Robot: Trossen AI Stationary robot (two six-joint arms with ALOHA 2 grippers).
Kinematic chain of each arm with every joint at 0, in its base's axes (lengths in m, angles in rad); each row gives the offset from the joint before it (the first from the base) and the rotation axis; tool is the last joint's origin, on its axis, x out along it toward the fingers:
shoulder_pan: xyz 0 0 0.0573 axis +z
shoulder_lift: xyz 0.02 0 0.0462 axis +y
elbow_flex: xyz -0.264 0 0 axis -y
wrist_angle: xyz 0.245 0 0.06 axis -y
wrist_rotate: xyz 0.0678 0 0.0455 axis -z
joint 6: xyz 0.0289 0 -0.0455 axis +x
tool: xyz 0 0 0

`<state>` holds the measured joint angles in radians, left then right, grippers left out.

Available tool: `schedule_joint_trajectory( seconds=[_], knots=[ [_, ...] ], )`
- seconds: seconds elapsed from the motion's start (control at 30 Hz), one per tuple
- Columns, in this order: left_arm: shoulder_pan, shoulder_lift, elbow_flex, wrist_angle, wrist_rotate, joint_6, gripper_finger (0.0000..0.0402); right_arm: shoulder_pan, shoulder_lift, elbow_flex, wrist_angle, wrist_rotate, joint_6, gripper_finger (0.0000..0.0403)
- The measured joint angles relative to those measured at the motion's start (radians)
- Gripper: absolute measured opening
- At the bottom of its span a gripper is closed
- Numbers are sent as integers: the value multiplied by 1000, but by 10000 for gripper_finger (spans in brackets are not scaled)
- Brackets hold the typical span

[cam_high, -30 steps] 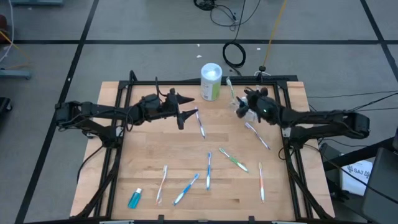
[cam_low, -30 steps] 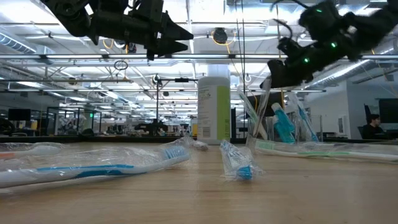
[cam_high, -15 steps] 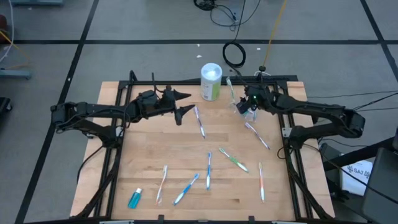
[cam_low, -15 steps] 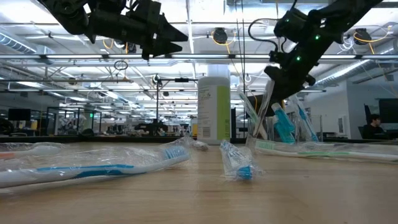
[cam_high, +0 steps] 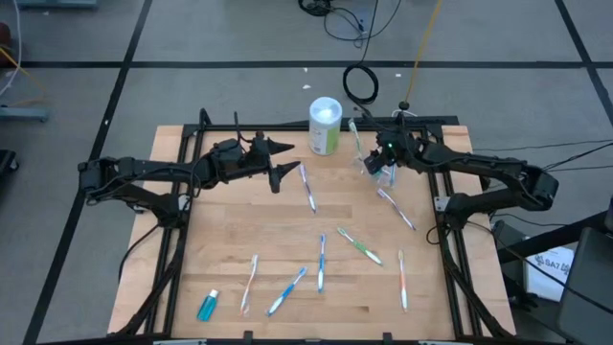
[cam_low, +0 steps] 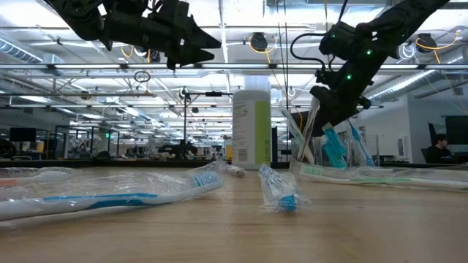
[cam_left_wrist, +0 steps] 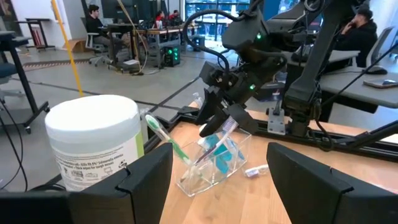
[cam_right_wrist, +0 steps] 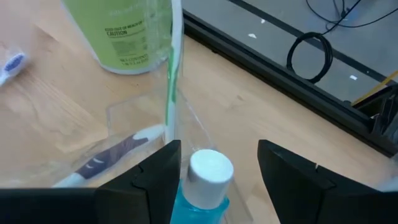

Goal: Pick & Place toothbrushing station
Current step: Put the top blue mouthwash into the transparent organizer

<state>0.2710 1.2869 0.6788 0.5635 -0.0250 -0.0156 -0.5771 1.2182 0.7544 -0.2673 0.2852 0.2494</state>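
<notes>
Having swung in from beside the cup: right gripper (cam_high: 384, 159) now hanging directly over clear plastic cup (cam_left_wrist: 214, 163) at the table's far right, jaws parted around white-capped teal tube (cam_right_wrist: 208, 180), grip unconfirmed. Standing in the cup: green toothbrush (cam_right_wrist: 172, 68), wrapped brushes. Likely handling light, smooth, slippery; gripping best at the cap's shoulder. Left gripper (cam_high: 283, 161) waiting wide open, empty, near white canister (cam_high: 325, 125).

Clear cup (cam_left_wrist: 217, 162); teal tube (cam_right_wrist: 202, 202), white cap; green-labelled white canister (cam_high: 325, 126); green toothbrush (cam_left_wrist: 169, 140); pale wood table (cam_high: 278, 240); black arms.
</notes>
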Motion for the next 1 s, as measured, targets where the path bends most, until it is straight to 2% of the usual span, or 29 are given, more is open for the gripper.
schedule_joint_trajectory(
  seconds=[0.17,0.5,0.7,0.83,1.0],
  knots=[
    [0,0,0,0,0,7,269,0,0,0,-26,0,7,190],
    [0,0,0,0,0,7,269,1,0,0,-26,-3,25,112],
    [0,0,0,-1,-2,7,269,24,-1,0,-22,11,17,110],
    [0,0,0,-14,-3,10,269,57,0,-1,-3,60,0,114],
    [0,0,0,-23,-3,14,269,122,0,-1,4,139,13,102]
  ],
)
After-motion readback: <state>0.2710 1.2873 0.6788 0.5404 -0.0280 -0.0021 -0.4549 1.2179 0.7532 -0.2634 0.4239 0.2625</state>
